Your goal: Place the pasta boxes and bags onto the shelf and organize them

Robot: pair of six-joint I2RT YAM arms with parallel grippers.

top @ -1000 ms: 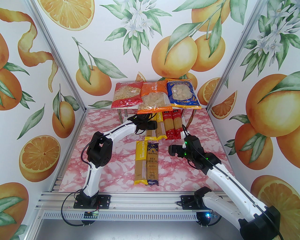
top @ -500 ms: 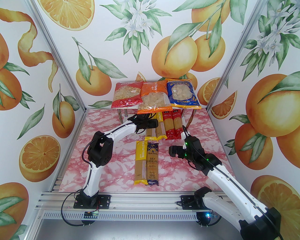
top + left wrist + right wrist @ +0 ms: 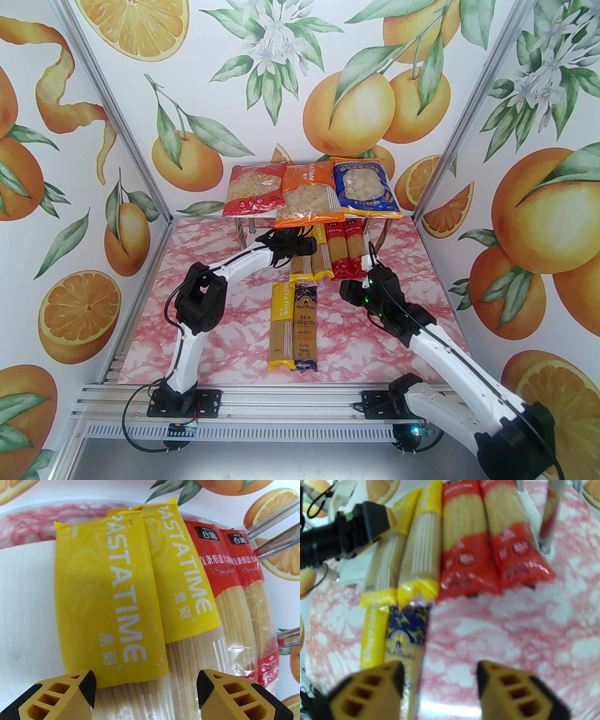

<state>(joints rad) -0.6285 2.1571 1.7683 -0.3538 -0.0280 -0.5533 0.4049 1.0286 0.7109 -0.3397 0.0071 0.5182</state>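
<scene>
On the shelf's (image 3: 242, 233) top board lie the red (image 3: 253, 190), orange (image 3: 307, 197) and blue bag (image 3: 365, 187). Its lower white board (image 3: 25, 597) carries two yellow spaghetti packs (image 3: 103, 601) and two red packs (image 3: 236, 601). My left gripper (image 3: 304, 246) hovers open above the yellow packs, its pads (image 3: 88, 688) wide apart. A third yellow pack (image 3: 280, 323) and a dark blue pack (image 3: 304, 328) lie side by side on the table. My right gripper (image 3: 348, 287) is open over bare table, just right of the dark blue pack (image 3: 405, 639), in a blurred view.
The pink marbled tabletop (image 3: 225, 328) is walled in by orange-print panels on three sides. Chrome shelf legs (image 3: 546, 526) stand at the right, close beyond the red packs' near ends. Aluminium rails (image 3: 281, 403) with both arm bases run along the near edge.
My right gripper has moved only slightly, still just right of the dark blue pack. The left gripper has barely moved.
</scene>
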